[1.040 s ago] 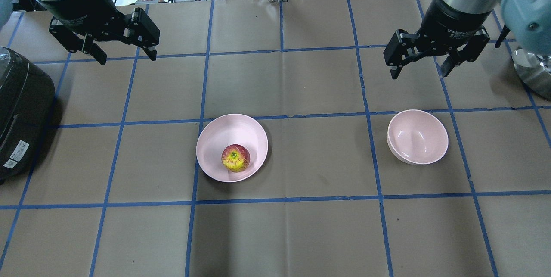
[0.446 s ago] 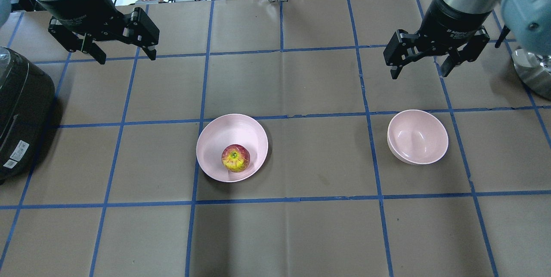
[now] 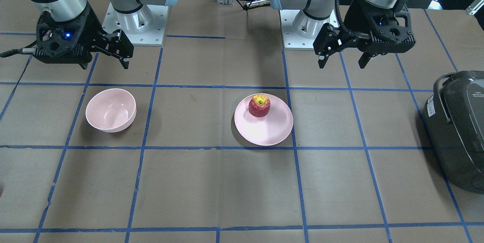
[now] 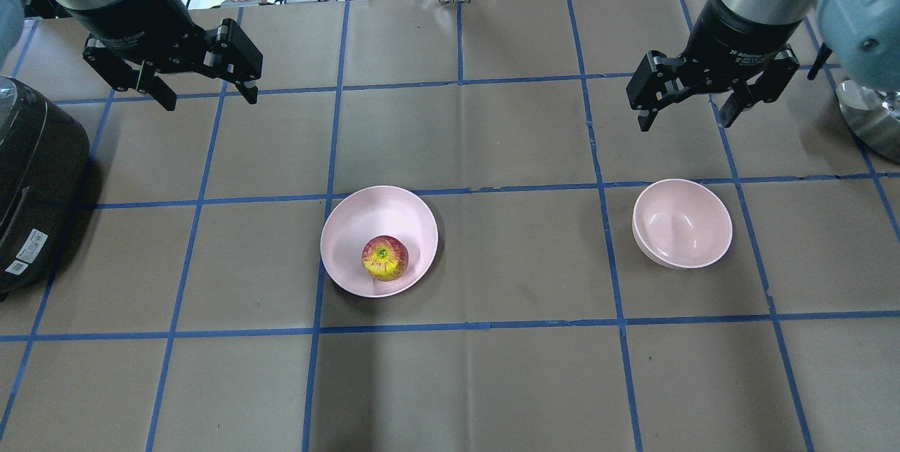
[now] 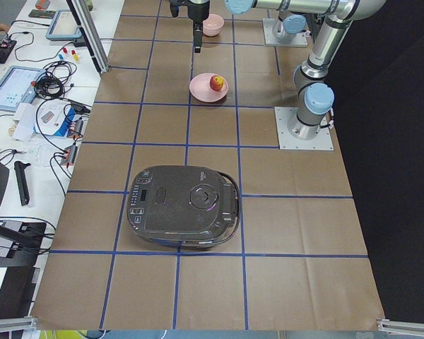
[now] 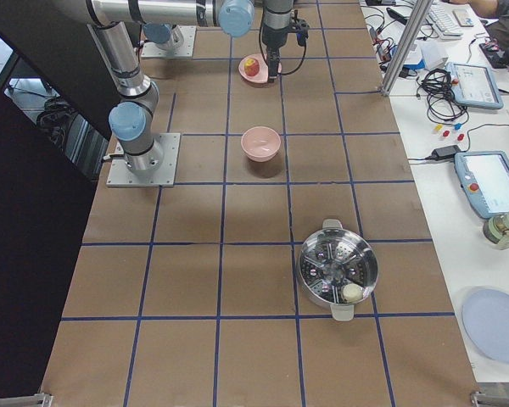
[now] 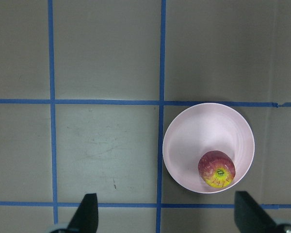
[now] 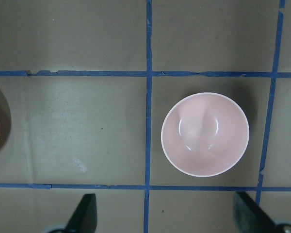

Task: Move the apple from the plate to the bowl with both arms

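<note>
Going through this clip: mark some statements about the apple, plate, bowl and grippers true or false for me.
1. The apple lies on the plate. True.
2. The bowl holds a piece of fruit. False: the bowl is empty.
3. The left gripper and the right gripper are both open with nothing between their fingers. True.
4. The left gripper is closed on the apple. False: it hangs apart from the apple and the plate.
5. The dark appliance stands at the robot's right end of the table. False: it stands at the left end, beside the left arm.
</note>
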You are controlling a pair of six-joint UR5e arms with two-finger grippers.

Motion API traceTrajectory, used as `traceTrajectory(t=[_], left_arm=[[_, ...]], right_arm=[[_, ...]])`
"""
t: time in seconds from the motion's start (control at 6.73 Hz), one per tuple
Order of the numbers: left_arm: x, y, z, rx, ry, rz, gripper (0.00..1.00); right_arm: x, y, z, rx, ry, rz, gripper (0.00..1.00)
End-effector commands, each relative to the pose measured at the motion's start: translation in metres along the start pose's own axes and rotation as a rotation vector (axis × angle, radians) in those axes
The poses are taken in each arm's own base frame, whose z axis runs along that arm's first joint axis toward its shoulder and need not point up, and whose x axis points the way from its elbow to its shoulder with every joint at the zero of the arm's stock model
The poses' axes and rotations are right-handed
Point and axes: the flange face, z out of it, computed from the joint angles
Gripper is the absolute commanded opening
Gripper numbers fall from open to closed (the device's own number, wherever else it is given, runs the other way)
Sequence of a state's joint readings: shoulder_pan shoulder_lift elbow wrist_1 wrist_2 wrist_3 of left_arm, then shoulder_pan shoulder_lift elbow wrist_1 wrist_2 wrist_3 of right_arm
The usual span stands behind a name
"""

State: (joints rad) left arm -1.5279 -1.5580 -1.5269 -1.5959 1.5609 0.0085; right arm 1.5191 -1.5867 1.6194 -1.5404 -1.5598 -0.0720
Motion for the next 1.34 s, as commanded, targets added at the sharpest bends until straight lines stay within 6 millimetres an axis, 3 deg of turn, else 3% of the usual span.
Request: traceTrajectory(t=[0.0,0.15,0.3,0.45,0.59,0.74,0.89,1.04,1.19], left_arm=[[0.001,0.003,0.037,-0.062,0.004,0.000,1.00],[0.003,0.005,0.070,-0.091,0.004,0.000,1.00],[0.009,0.009,0.104,-0.081,0.010,-0.042,1.00],[0.023,0.025,0.140,-0.076,0.008,-0.059,1.00],[0.046,0.047,0.170,-0.090,0.005,-0.012,1.00],[0.069,0.064,0.197,-0.074,-0.006,-0.033,1.00],[0.085,0.072,0.222,-0.053,-0.004,-0.046,1.00],[0.093,0.078,0.250,-0.054,0.003,-0.055,1.00],[0.098,0.082,0.265,-0.050,0.006,-0.046,1.00]], right_arm=[[0.022,0.005,0.032,-0.071,0.084,0.021,1.00],[0.052,0.007,0.052,-0.113,0.122,0.029,1.00],[0.103,0.008,0.083,-0.165,0.083,0.078,1.00],[0.148,0.012,0.121,-0.182,0.052,0.062,1.00],[0.178,0.007,0.165,-0.144,0.051,0.042,1.00],[0.181,-0.002,0.216,-0.129,0.013,0.048,1.00],[0.178,-0.010,0.252,-0.111,-0.049,0.050,1.00],[0.177,-0.012,0.257,-0.105,-0.064,0.051,0.91],[0.176,-0.010,0.258,-0.121,-0.064,0.048,0.38]])
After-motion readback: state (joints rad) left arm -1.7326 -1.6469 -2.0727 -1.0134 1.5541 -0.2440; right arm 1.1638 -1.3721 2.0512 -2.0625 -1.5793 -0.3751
